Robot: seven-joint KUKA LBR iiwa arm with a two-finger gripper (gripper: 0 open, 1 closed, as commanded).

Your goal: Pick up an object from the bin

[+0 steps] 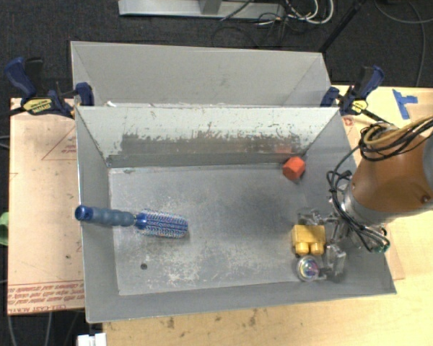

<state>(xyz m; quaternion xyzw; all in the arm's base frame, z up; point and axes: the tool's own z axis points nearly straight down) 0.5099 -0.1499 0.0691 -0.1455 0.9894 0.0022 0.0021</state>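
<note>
claw point(326, 254) is hanging low in the near right corner of the grey metal bin point(231, 254), reaching in from the right beneath the arm's orange cover point(393, 182) and its loop of cables. from where i am standing i cannot tell how far open it is, or whether it is gripping anything. a small yellow blocky toy point(307, 238) is lying just beside it on the left, touching it or very nearly so. a little shiny round thing point(308, 269) is sitting just in front of the yellow one, close to the front wall. the bin is holding two more things, both well apart from the claw. an orange-red cube point(294, 167) is resting at the foot of the back wall, and a blue-handled brush point(133, 220) is lying flat toward the left side, its handle pointing left.
</note>
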